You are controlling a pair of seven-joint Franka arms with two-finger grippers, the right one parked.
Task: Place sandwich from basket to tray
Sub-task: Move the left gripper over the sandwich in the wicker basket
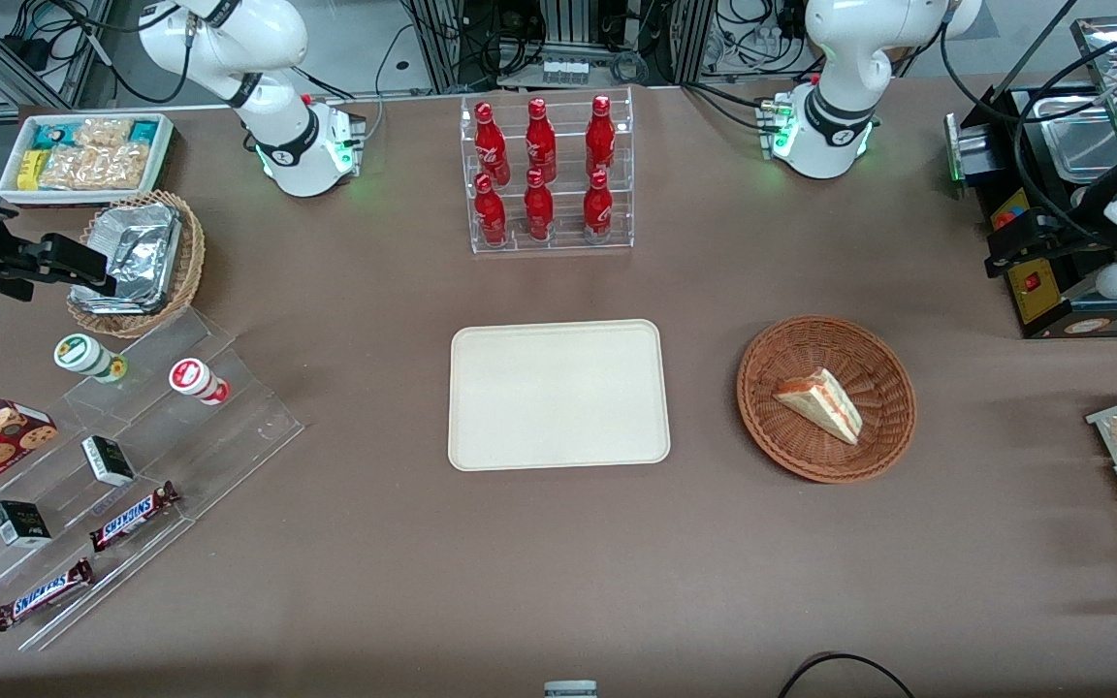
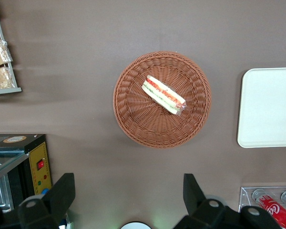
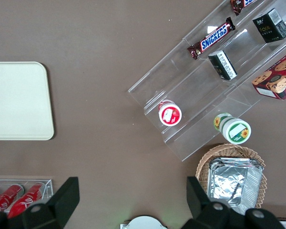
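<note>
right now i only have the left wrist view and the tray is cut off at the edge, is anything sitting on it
Observer: No. The front view shows the whole tray, and nothing lies on it.
Operator: ok and where is my gripper relative to the basket
Observer: The left gripper hangs farther from the front camera than the basket, beside a black machine at the working arm's end, jaws open. It is not over the sandwich.
</note>
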